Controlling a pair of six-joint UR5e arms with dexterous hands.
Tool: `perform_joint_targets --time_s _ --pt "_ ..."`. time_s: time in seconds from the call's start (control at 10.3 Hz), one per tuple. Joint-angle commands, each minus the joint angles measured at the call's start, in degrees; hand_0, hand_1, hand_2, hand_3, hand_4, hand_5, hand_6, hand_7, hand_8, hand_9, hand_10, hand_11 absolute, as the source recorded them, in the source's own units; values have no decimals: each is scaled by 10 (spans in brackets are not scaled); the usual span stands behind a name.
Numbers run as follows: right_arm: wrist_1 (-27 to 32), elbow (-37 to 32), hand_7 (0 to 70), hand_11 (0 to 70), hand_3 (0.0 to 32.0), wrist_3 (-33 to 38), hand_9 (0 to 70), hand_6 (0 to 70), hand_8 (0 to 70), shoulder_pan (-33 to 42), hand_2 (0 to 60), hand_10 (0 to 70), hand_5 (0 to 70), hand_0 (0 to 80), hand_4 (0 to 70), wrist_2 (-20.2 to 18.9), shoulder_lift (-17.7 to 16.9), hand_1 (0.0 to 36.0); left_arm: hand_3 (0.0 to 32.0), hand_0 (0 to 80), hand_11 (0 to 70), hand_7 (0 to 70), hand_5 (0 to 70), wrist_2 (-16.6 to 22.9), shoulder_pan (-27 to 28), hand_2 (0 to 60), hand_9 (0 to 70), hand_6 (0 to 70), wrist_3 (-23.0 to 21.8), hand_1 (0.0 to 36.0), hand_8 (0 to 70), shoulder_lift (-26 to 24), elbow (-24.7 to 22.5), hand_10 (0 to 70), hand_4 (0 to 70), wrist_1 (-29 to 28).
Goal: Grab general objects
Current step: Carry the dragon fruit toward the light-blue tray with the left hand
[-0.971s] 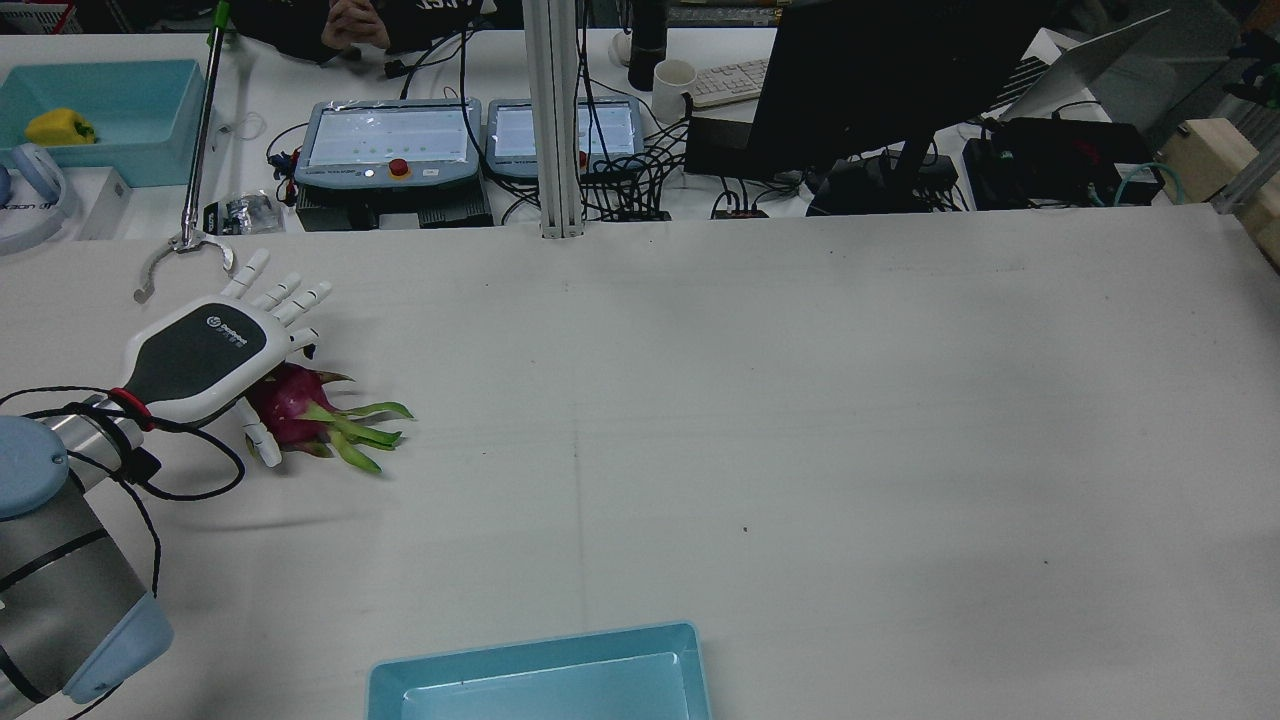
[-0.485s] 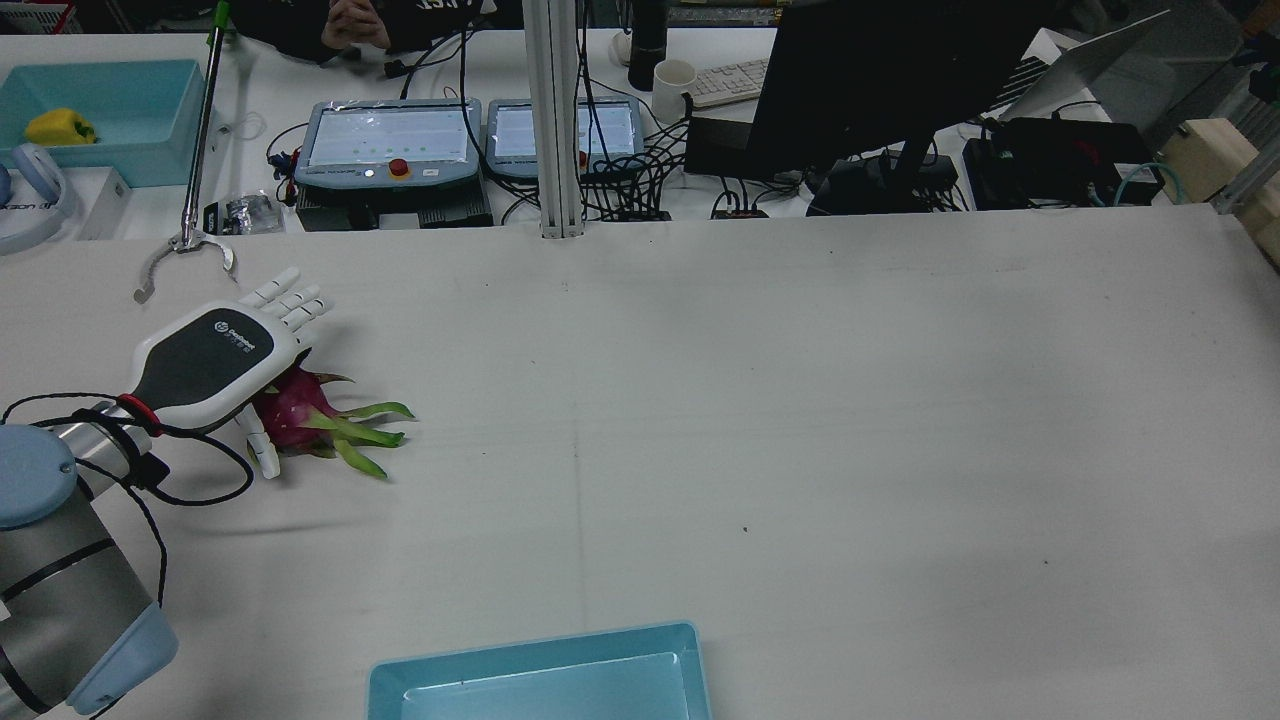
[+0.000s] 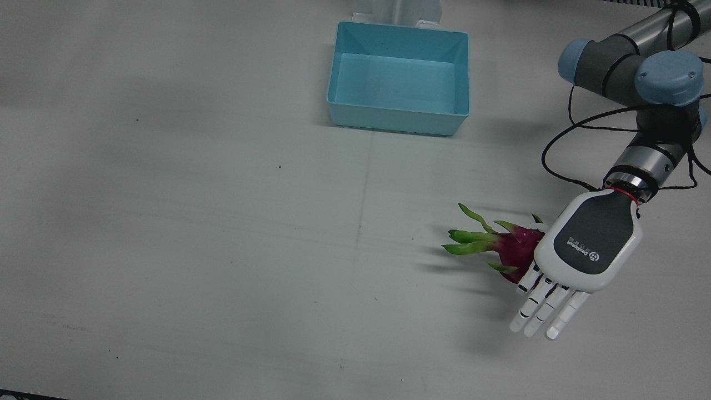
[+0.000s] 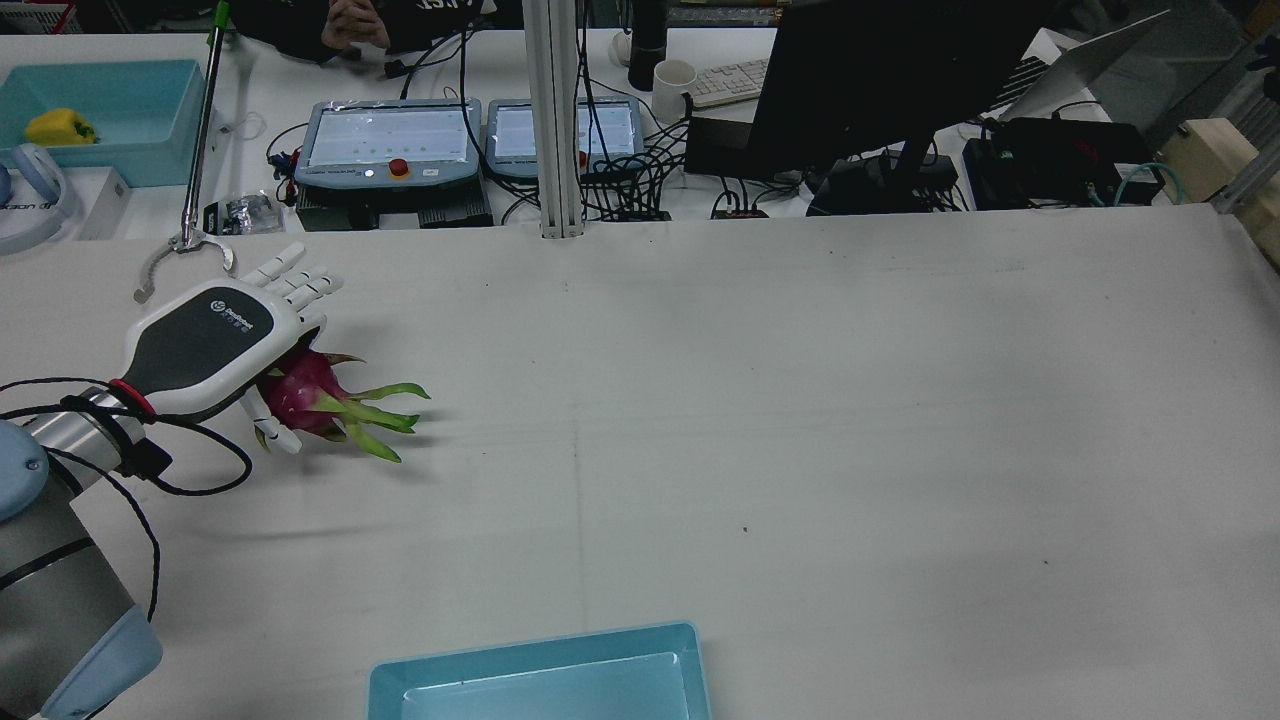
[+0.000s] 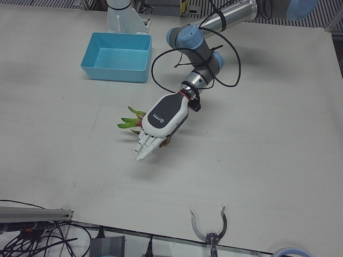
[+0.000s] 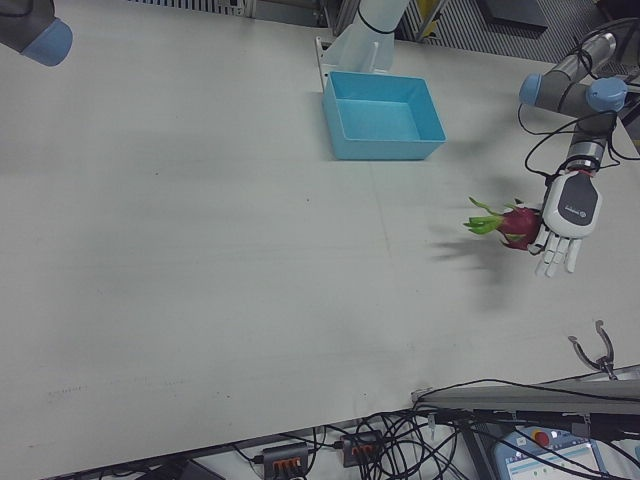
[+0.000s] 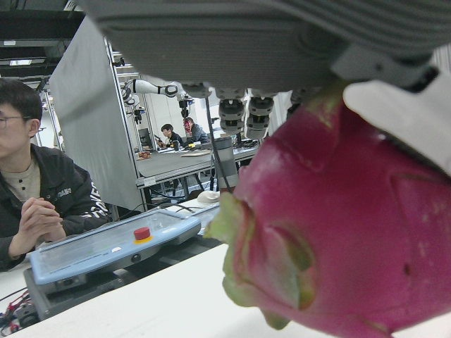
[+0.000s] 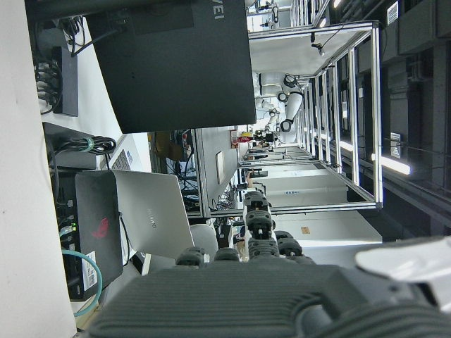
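Overhead, the front view showed the left hand palm-down over the pink end of the dragon fruit, long fingers stretched straight past it, green leaves pointing away toward the table middle. A blue bin stood well apart, near the pedestals.

Rear view: left hand covered the fruit from above; the thumb curled under its near side, the other fingers extended. Fruit was above the table's left part, the bin at the near edge.

Left-front view: hand lay over the fruit; only the leaves and a bit of pink were visible. The fruit was held off the table.

Right-front view: fruit touched the palm side of the hand, with a shadow on the table beneath.

Left hand view: fruit filled the right half of the frame, pressed against the palm, thumb on its upper right.

Right hand view: the right hand was barely seen at the frame's bottom, nothing in it; whether its fingers were spread or closed could not be told.
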Motion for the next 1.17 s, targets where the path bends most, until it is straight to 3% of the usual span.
perform_joint_targets --time_s 0.0,0.1,0.19,0.29,0.39,0.58,0.87,1.07 --pt "0 0 0 0 0 0 0 0 0 0 0 0 0 0 0 0 0 0 0 448 15 154 700 122 -40 600 66 86 -151 258 171 58 -105 5 247 -27" --pt "0 0 0 0 0 0 0 0 0 0 0 0 0 0 0 0 0 0 0 393 38 148 700 163 -82 600 72 89 -187 209 170 59 -108 24 219 -40" --pt "1 0 0 0 0 0 0 0 0 0 0 0 0 0 0 0 0 0 0 352 55 143 700 192 -87 600 82 90 -239 166 180 65 -122 37 218 -44" --pt "0 0 0 0 0 0 0 0 0 0 0 0 0 0 0 0 0 0 0 375 57 156 700 198 -88 600 92 96 -287 161 189 65 -134 38 236 -47" --pt "0 0 0 0 0 0 0 0 0 0 0 0 0 0 0 0 0 0 0 396 54 164 700 207 -85 600 92 97 -324 164 188 65 -148 36 254 -48" --pt "0 0 0 0 0 0 0 0 0 0 0 0 0 0 0 0 0 0 0 452 61 183 700 219 -64 600 100 106 -352 187 194 66 -176 40 308 -51" --pt "0 0 0 0 0 0 0 0 0 0 0 0 0 0 0 0 0 0 0 494 69 213 700 196 -2 600 108 127 -353 234 201 61 -207 42 406 -42" --pt "0 0 0 0 0 0 0 0 0 0 0 0 0 0 0 1 0 0 0 523 69 243 700 149 70 600 118 149 -353 257 210 58 -219 42 482 -42"
